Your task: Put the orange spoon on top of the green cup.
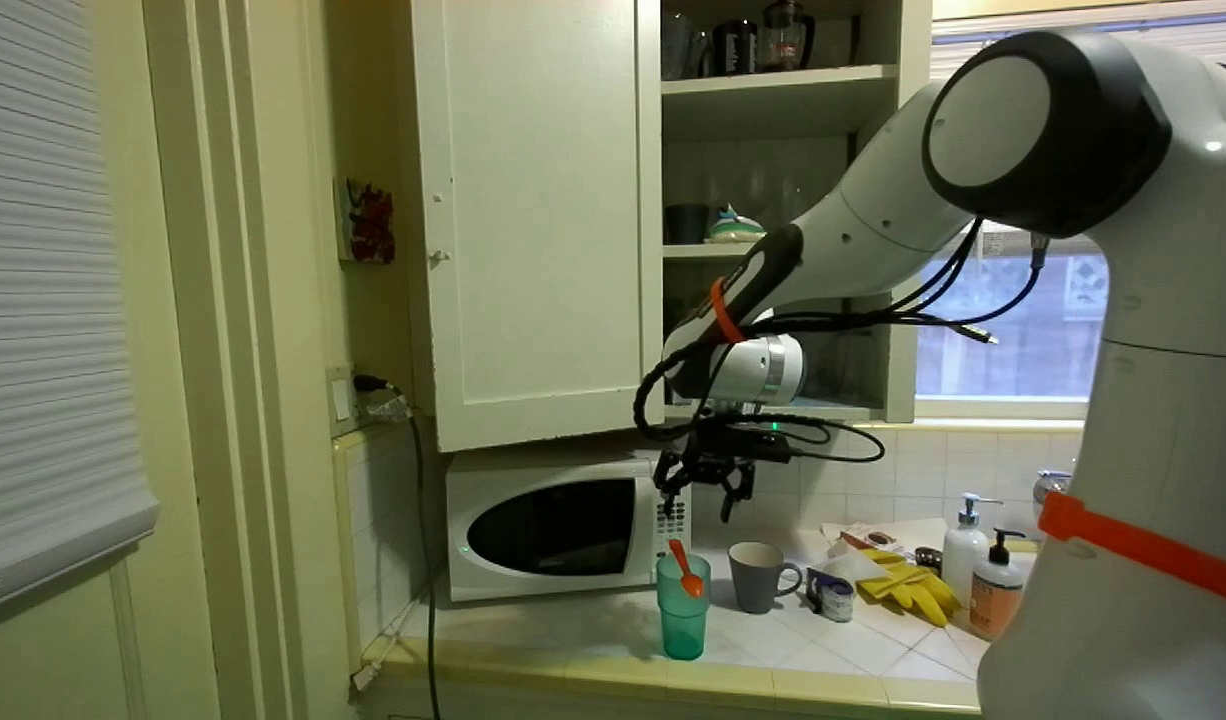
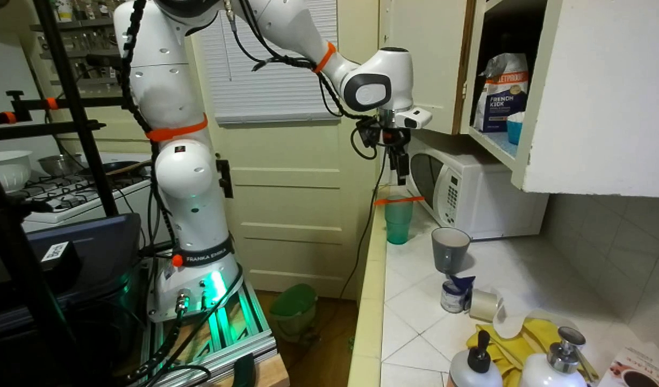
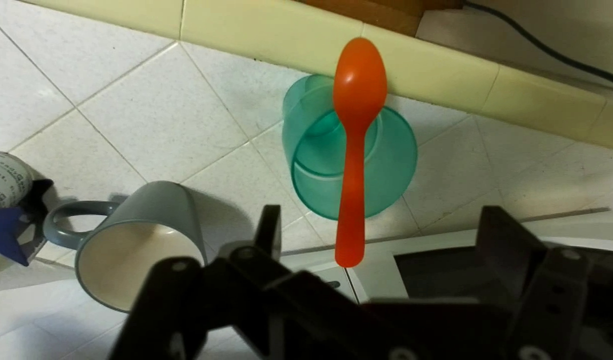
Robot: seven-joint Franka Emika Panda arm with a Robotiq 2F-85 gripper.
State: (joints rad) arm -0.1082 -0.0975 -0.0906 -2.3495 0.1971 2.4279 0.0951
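The orange spoon (image 1: 691,584) lies across the rim of the green cup (image 1: 684,632). The translucent cup stands upright near the front edge of the counter. In an exterior view the spoon (image 2: 399,200) looks level on the cup (image 2: 398,224). In the wrist view the spoon (image 3: 354,165) spans the mouth of the cup (image 3: 391,165), bowl over one side and handle end past the other. My gripper (image 1: 697,514) is open and empty above the spoon, apart from it; it also shows in an exterior view (image 2: 400,178). In the wrist view the handle end shows between the spread fingers (image 3: 381,212).
A grey mug (image 1: 756,580) stands beside the cup. A white microwave (image 2: 496,199) is behind. A small can (image 2: 452,297), yellow gloves (image 1: 908,588) and soap bottles (image 1: 997,590) lie farther along the counter. An open cabinet door (image 1: 548,220) hangs above the microwave.
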